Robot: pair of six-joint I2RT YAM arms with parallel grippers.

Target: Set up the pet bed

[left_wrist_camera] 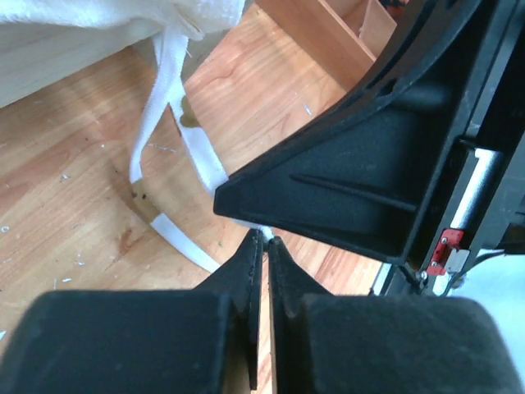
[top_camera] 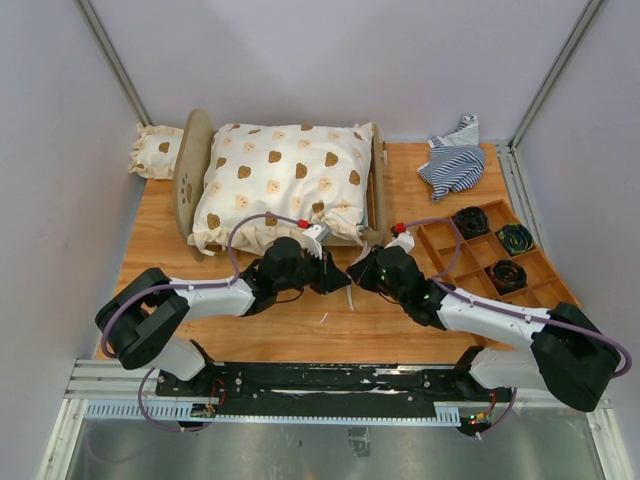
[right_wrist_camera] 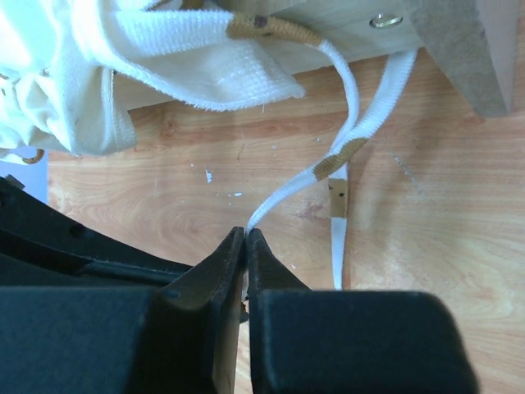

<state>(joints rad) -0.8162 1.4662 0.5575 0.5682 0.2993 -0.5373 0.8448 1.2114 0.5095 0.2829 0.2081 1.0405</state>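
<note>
Jaws of left gripper (left_wrist_camera: pixel 264 238) and right gripper (right_wrist_camera: pixel 246 234) each pinch a white fabric tie (right_wrist_camera: pixel 287 193); cream bear-print cushion (top_camera: pixel 280 180) fills light-wood pet bed (top_camera: pixel 190 180); tying likely remains.

I count one bed (top_camera: pixel 190 175); two cushions, the big cushion (top_camera: pixel 285 180) and the small cushion (top_camera: pixel 155 152); one striped cloth (top_camera: pixel 452 160); one wooden tray (top_camera: pixel 548 270) with three black coils (top_camera: pixel 505 273); two white ties (right_wrist_camera: pixel 394 82); and my two grippers, left gripper (left_wrist_camera: pixel 264 238) and right gripper (right_wrist_camera: pixel 246 231).
</note>
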